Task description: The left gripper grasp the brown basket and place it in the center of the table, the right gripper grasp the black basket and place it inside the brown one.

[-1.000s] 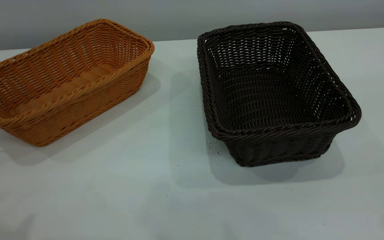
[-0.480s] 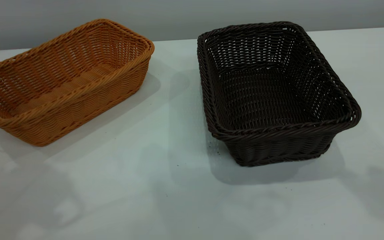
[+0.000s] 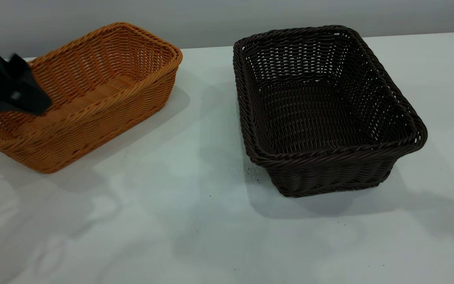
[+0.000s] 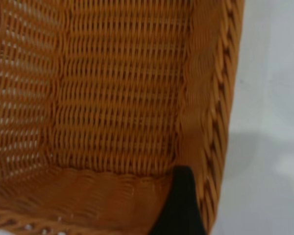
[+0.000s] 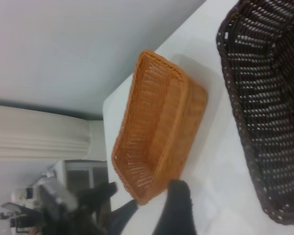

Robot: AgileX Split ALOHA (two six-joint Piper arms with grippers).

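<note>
The brown basket (image 3: pixel 81 94) stands at the table's (image 3: pixel 195 221) left, lying at an angle. My left gripper (image 3: pixel 10 94) hangs over the basket's near-left end. In the left wrist view that gripper (image 4: pixel 225 215) is open, with one black finger (image 4: pixel 181 205) above the brown basket (image 4: pixel 117 98), close to its braided rim. The black basket (image 3: pixel 321 110) sits right of centre, untouched. My right gripper (image 5: pixel 210 215) is out of the exterior view. It is open above bare table, with the black basket (image 5: pixel 269 107) on one side and the brown basket (image 5: pixel 157 127) on the other.
A wide strip of white tabletop (image 3: pixel 203 130) separates the two baskets, and more lies in front of them. A grey wall (image 3: pixel 227 15) runs behind the table's back edge. The right wrist view shows rig equipment (image 5: pixel 49 205) beyond the table's end.
My left gripper has come in from the upper left and dropped over the brown basket's left end. A shadow has spread over the table at the right. Both baskets stay put.
</note>
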